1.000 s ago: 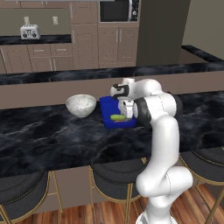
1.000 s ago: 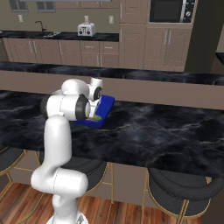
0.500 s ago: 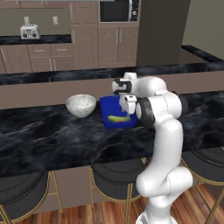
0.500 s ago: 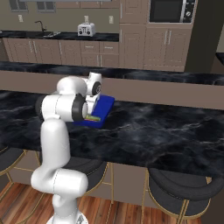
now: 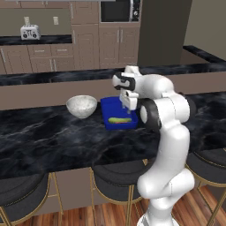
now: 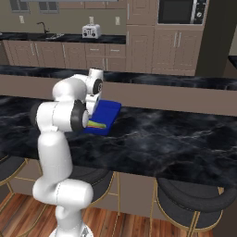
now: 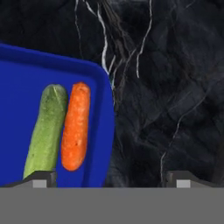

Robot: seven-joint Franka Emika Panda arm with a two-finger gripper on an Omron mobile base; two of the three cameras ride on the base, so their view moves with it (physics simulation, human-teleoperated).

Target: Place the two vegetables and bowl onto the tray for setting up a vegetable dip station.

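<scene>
Black marble countertop with white veining (image 5: 53, 137) is running across the near part of the kitchen, with stools tucked under it and brown cabinets, a toaster (image 5: 30, 32) and a microwave (image 5: 119, 9) standing at the back.

Nearest the base, the white arm is rising and bending forward so that the gripper (image 5: 129, 105) is hanging over the right part of the blue tray (image 5: 108, 106). In the hand view its two dark finger tips (image 7: 40, 178) are standing far apart at the bottom edge with nothing between them, so the pincer is released and empty.

Just below it, the cucumber (image 7: 46, 131) and the carrot (image 7: 75, 126) are lying on the tray side by side and touching, long axes parallel, close to the tray's rim. In the left base view they are stretching left to right across the tray's near half.

Farther left, the speckled white bowl (image 5: 81, 106) is sitting upright on the counter, just beside the tray's left edge and not on it. Both vegetables appear placed, so the bowl looks to be the remaining piece. It is lying to the left of the pincer, across the tray, so the next move probably calls for a sideways reach over the tray to the bowl's rim, without brushing the vegetables.
</scene>
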